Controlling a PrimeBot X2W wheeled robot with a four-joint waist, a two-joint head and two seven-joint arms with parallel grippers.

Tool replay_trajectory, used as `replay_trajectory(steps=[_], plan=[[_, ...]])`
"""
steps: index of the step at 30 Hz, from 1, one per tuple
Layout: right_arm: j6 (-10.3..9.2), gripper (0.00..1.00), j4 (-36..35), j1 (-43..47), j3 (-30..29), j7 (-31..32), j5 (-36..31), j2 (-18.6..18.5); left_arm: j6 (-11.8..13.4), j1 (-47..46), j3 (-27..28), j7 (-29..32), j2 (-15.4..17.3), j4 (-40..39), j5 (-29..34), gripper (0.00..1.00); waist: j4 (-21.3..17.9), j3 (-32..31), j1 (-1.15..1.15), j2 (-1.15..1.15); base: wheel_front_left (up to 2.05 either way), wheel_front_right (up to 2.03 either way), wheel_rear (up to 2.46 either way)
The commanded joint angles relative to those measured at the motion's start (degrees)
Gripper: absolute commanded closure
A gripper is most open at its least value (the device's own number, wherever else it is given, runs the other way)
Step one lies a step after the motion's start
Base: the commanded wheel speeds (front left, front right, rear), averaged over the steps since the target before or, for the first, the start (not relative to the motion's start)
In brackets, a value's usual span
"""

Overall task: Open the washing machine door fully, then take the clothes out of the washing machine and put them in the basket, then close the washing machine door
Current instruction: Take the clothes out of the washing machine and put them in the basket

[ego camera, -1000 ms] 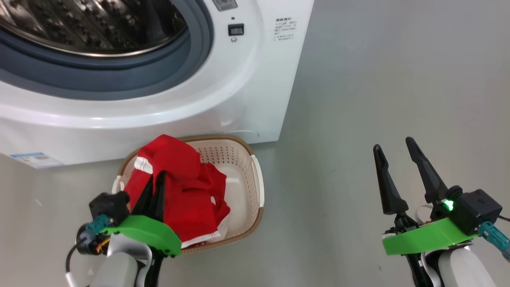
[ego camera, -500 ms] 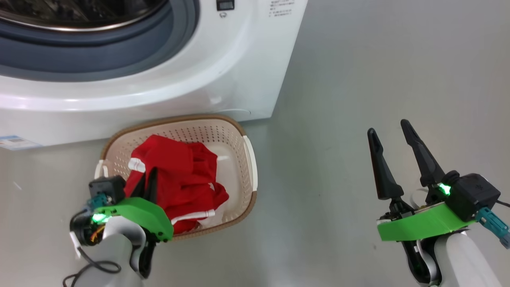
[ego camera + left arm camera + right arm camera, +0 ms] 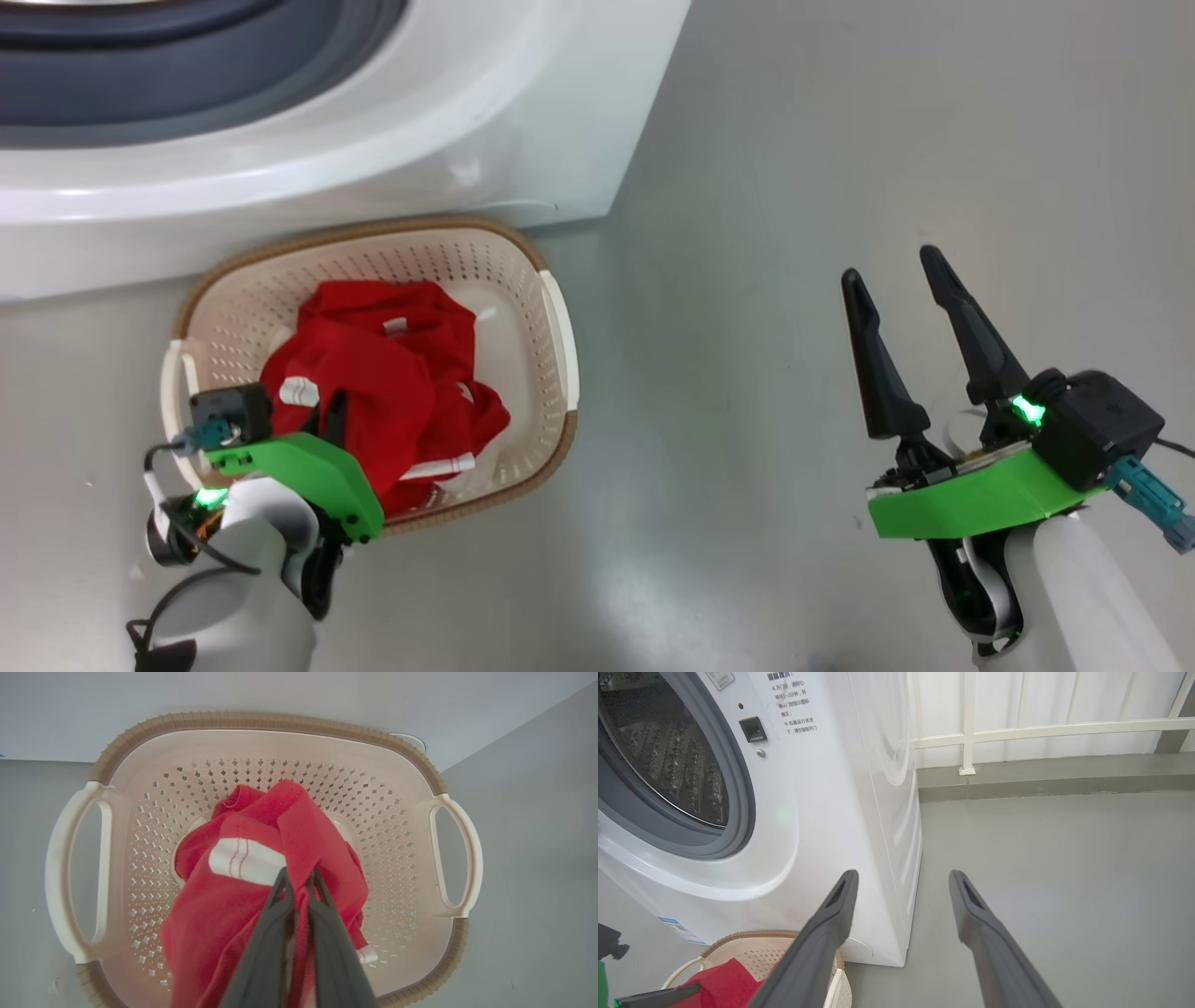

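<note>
**Inspector:** Where the left claw meets the load, what is its state?

**Assistant:** Fingers together, clamped on a fold of the red clothes. The left wrist view shows red fabric pinched between the two tips, beside a white patch on the cloth.

**Inspector:** Location of the clothes?

**Assistant:** Inside the basket, heaped over its middle and near side. The far perforated wall is bare, and both side handles are uncovered.

**Inspector:** And the basket?

**Assistant:** On the grey floor, just in front of the washing machine, near its right front corner. Whether the rim touches the cabinet, I cannot tell.

**Inspector:** The machine's opening?

**Assistant:** The right wrist view shows the steel drum inside the grey rubber ring. A blue label sits low on the front panel.

**Inspector:** Right claw?

**Assistant:** Fingers wide apart and holding nothing. It hangs over bare floor, well apart from the basket and to the right of the machine's corner.

**Inspector:** Surroundings?

**Assistant:** A white railing stands on a low kerb behind the machine. The left arm's green bracket hides the basket's near left edge in the head view.
</note>
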Motion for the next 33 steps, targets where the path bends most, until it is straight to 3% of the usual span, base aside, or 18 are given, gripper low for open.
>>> replay_trajectory(steps=[1,13,14,15,16,17,18,33], plan=[[0.35,0.00,-1.36,-0.88,1.61,-0.36,0.37,-0.22,-0.26,-0.73,0.87,0.71,1.89,0.57,-0.45,1.00,-0.99,2.03,0.00,0.00,0.00,0.00,0.00],[0.35,0.00,-1.21,-2.97,2.50,-0.36,1.49,-0.22,-0.56,-4.23,0.10,4.31,4.64,3.12,-1.27,1.00,-2.49,6.65,0.00,0.00,0.00,0.00,0.00],[0.35,0.00,-1.13,-3.17,2.62,-0.36,1.60,-0.22,-0.58,-4.50,0.06,4.52,5.06,3.26,-1.44,0.73,-2.67,6.89,0.00,0.00,0.00,0.00,0.00],[0.35,0.00,-1.06,-3.27,2.71,-0.36,1.68,-0.22,-0.41,-4.53,0.14,4.86,5.35,3.36,-1.59,0.60,-2.79,6.95,0.00,0.00,0.00,0.00,0.00],[0.35,0.00,-0.96,-3.37,2.79,-0.36,1.76,-0.22,-0.21,-4.52,0.24,5.23,5.57,3.44,-1.77,0.39,-2.90,6.96,0.00,0.00,0.00,0.00,0.00],[0.35,0.00,-0.88,-3.43,2.84,-0.36,1.85,-0.22,-0.07,-4.49,0.41,5.54,5.70,3.51,-2.03,0.08,-3.00,6.93,0.00,0.00,0.00,0.00,0.00],[0.35,0.00,-0.80,-3.46,2.84,-0.36,1.94,-0.22,-0.02,-4.46,0.52,5.69,5.79,3.57,-2.23,0.00,-3.07,6.85,0.00,0.00,0.00,0.00,0.00],[0.35,0.00,0.42,-1.96,1.50,-0.36,1.48,-0.22,-0.69,-1.86,-0.55,0.85,3.83,2.99,-3.67,0.00,-1.28,1.64,0.00,0.00,0.00,0.00,0.00]])
